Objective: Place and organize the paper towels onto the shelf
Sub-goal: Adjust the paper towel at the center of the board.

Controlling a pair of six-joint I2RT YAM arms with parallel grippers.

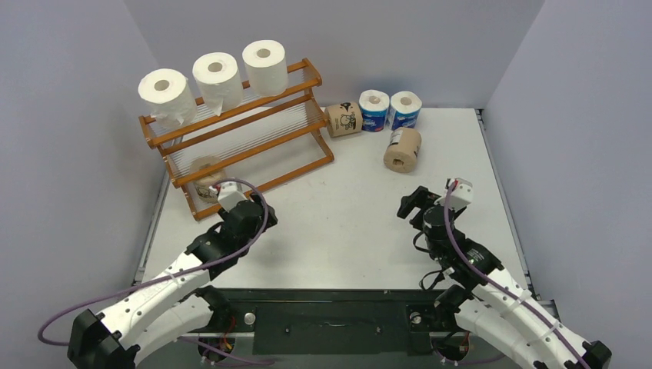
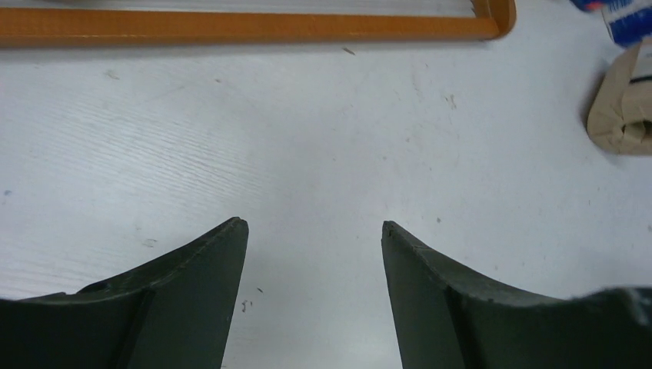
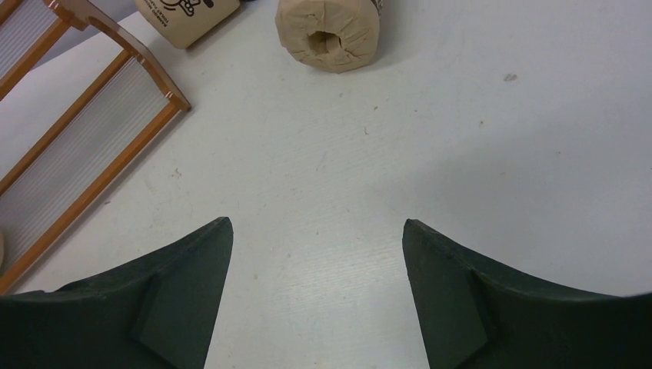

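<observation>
- Left tool (image 2: 315,227) stands open, holding nothing.
- Right tool (image 3: 317,223) is open too, empty.
- Three white rolls (image 1: 217,73) sit on the top of the shelf (image 1: 254,150).

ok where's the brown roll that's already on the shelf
In the top view the brown roll sits at the left end of the shelf's lowest tier, partly under the middle tier, just beyond the left arm.

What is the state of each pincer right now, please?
Left pincer: open, holding nothing.
Right pincer: open, holding nothing.
</observation>
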